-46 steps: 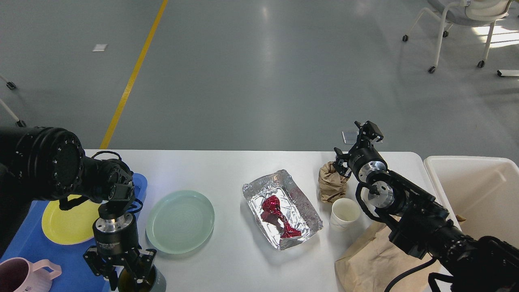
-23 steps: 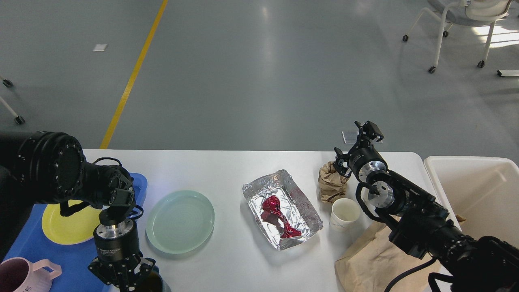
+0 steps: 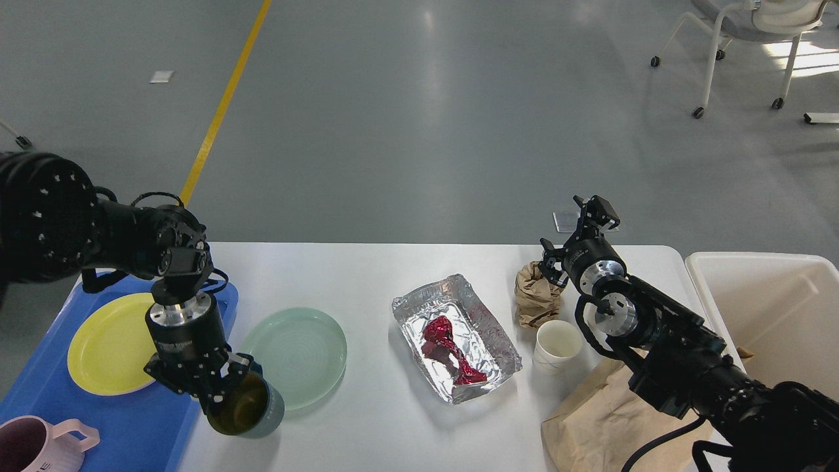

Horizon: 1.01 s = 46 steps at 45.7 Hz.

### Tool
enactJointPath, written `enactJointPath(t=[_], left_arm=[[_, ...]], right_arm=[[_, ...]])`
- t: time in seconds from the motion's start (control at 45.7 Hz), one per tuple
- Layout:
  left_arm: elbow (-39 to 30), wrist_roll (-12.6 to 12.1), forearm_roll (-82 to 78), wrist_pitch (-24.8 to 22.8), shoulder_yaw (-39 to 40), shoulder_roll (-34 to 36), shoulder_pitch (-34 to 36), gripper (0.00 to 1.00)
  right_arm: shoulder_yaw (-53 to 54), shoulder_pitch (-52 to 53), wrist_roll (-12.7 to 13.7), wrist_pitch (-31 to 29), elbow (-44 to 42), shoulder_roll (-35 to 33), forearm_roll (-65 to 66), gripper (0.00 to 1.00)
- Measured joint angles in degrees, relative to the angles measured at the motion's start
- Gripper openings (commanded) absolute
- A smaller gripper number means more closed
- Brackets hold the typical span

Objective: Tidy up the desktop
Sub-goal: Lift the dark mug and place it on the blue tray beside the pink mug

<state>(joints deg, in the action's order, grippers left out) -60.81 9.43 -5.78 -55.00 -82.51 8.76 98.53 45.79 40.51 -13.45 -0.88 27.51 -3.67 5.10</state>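
White desktop (image 3: 367,275): spans centre. Left gripper (image 3: 219,390) clamps rim of dark teal cup (image 3: 246,410), tilted, overlapping green plate (image 3: 292,357). Right gripper (image 3: 580,226), by crumpled brown bag (image 3: 536,295); finger spacing unclear, seemingly holding nothing.

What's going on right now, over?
Left gripper shut on green mug, tilted. Right gripper unclear, beside crumpled bag. Desktop still cluttered.

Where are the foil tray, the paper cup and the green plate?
Foil tray (image 3: 488,313): head view, on its bare crinkled foil floor near the right wall.
Paper cup (image 3: 558,339): head view, inside its open mouth.
Green plate (image 3: 298,341): head view, on the bare middle of the plate.
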Motion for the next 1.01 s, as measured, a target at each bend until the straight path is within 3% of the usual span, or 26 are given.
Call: enactJointPath(t=[0.306,0.46,0.701,1.007], left_arm=[[-1.1,-0.6,-0.8,0.0,1.9,9.7,9.7,0.0],[-1.0,-0.5,-0.8,0.0,1.7,14.3,10.5,0.0],[1.6,-0.3,-0.7,0.0,1.9,21.7,2.1,0.0],[6.4,-0.1,-0.7,0.0,1.6,23.3,-8.8,0.0]], right_arm=[[0.0,0.0,0.0,0.0,0.0,0.0,0.0,1.0],[0.0,0.0,0.0,0.0,0.1,0.0,0.0,1.0],[0.0,0.0,0.0,0.0,0.1,0.0,0.0,1.0],[0.0,0.0,0.0,0.0,0.1,0.0,0.0,1.0]])
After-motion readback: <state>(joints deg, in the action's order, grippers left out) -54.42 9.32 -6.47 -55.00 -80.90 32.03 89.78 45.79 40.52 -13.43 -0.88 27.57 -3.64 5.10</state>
